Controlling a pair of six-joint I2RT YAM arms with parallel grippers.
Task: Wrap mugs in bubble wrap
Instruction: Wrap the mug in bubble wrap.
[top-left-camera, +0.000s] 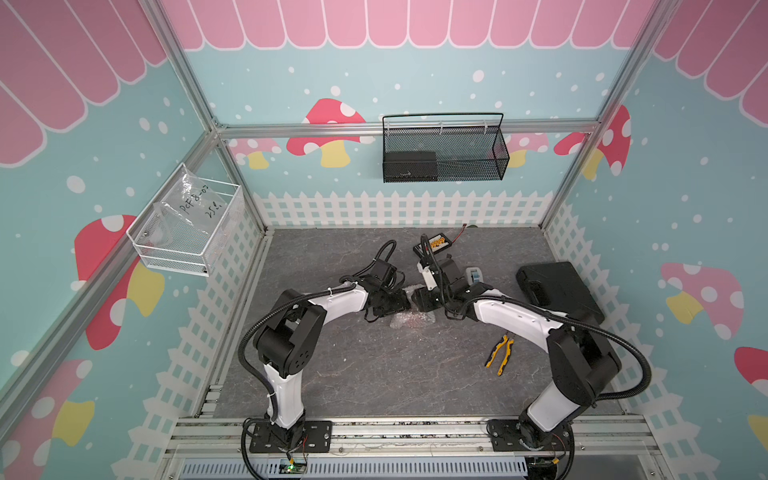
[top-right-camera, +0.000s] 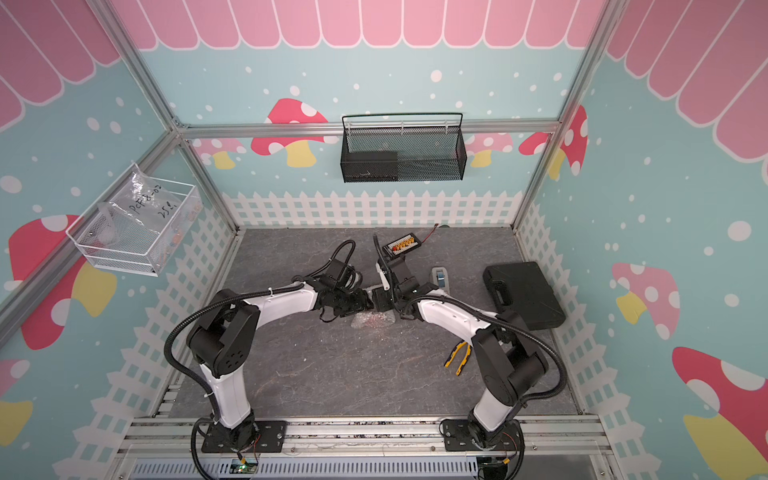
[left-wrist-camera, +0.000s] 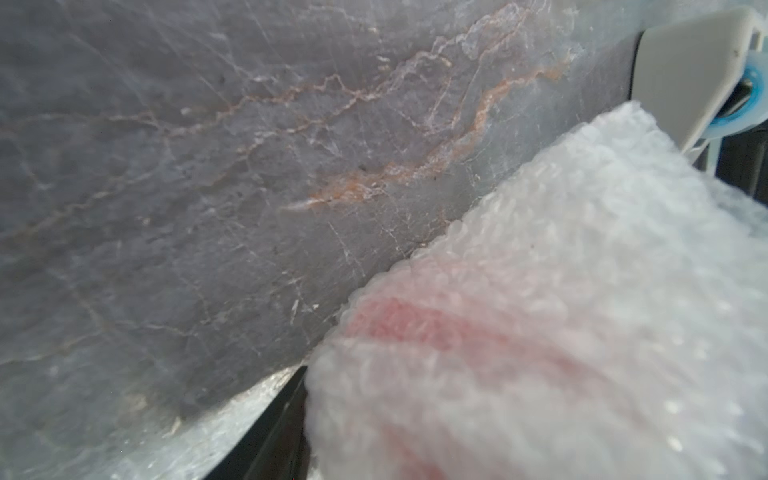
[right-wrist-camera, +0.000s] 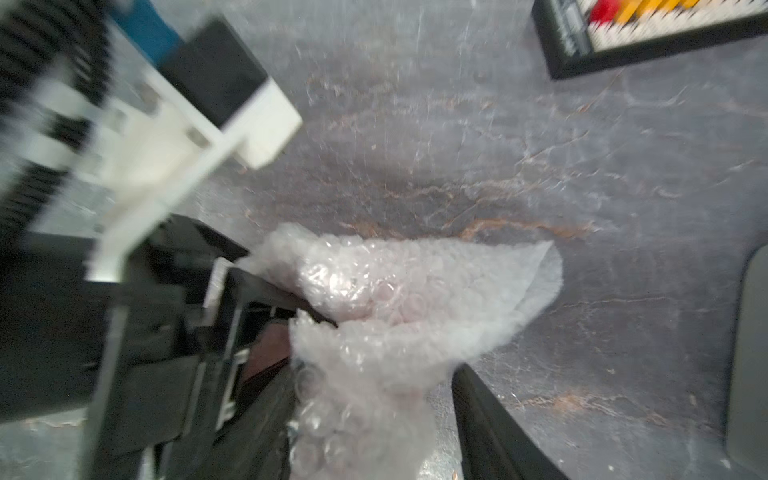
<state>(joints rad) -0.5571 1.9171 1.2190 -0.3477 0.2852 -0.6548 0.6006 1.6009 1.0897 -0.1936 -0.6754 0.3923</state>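
Left wrist view: red mug (left-wrist-camera: 415, 328) under bubble wrap (left-wrist-camera: 582, 249); a top view adds left gripper (top-left-camera: 402, 302) and right gripper (top-left-camera: 420, 299), jaws unreadable, meeting over marbled tabletop (top-left-camera: 374, 374), mushroom walls (top-left-camera: 415, 83).

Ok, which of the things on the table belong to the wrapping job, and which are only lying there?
For the job:
- bubble wrap, bunched up
- red mug, showing only as red through the wrap

Only lying about:
- yellow-handled pliers
- black case
- small blue-and-white item
- black board with yellow connectors
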